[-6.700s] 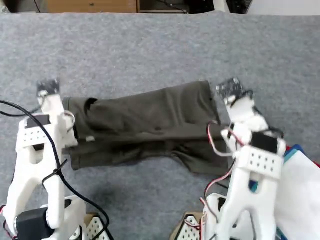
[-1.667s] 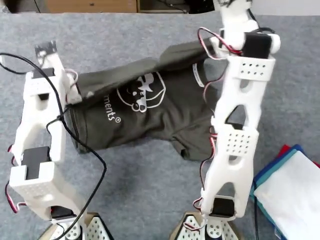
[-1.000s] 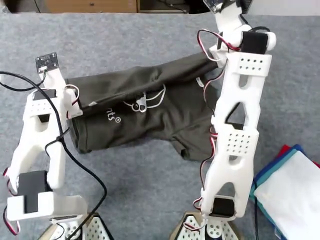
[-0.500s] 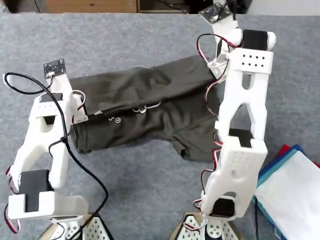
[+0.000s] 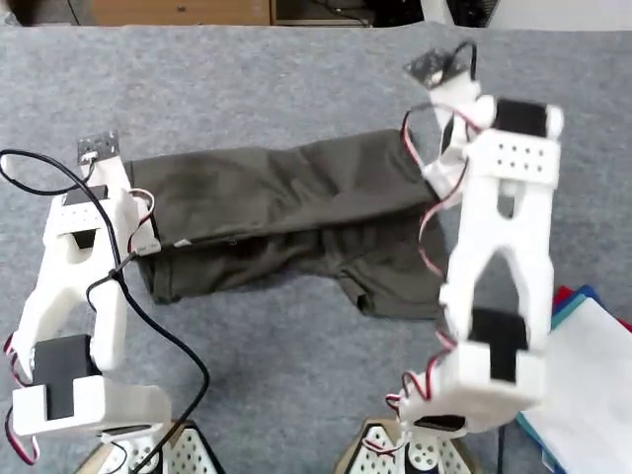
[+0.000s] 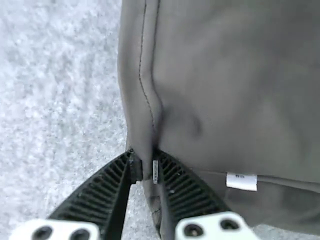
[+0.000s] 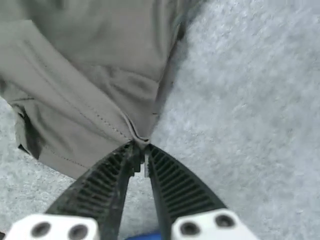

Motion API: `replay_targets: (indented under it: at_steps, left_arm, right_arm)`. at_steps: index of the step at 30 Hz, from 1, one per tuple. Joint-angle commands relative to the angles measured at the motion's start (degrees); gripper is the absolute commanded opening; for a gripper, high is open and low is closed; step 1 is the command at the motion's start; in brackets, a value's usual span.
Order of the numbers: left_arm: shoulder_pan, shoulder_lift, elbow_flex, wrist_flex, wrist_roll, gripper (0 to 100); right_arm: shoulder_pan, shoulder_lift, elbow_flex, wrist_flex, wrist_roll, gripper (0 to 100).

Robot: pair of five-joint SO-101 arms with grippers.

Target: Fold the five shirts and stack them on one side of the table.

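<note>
Olive shirt (image 5: 286,193) now folded over its print; L pincer (image 6: 145,171), R pincer (image 7: 142,152) each clamped on soft hem.

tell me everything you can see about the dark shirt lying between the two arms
The shirt is dark olive-grey, of soft, matte cloth with stitched hems. It lies across the grey table cover, folded lengthwise, its upper layer laid over a lower one that shows along the near edge, where a sleeve juts out. A small white tag sits near one end. The left gripper pinches that end, and the right gripper pinches the other.
</note>
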Motion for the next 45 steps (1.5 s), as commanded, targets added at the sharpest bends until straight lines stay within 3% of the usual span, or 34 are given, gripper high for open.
replay_targets:
  at_steps: [1, 9, 15, 33, 45]
  left_arm:
    - [-0.1, -0.7, -2.2, 1.5, -0.8, 2]
    - [3.4, -9.5, 2.5, 4.4, -1.4, 2]
    - [6.2, -18.1, 10.0, 0.7, -1.5, 2]
    - [6.2, -8.8, 11.1, -1.9, -1.8, 2]
    - [5.4, -10.0, 11.2, 1.5, -6.6, 2]
  right_arm:
    - [2.6, -10.0, 15.0, -8.9, 0.2, 0.5]
    - [11.1, -16.5, 26.0, -13.2, 1.0, 0.5]
    - [11.6, -15.2, 26.5, -13.8, 1.3, 0.5]
    - [12.2, -15.1, 42.5, -29.0, 3.3, 0.5]
    - [12.6, -15.2, 45.2, -30.4, 4.4, 0.5]
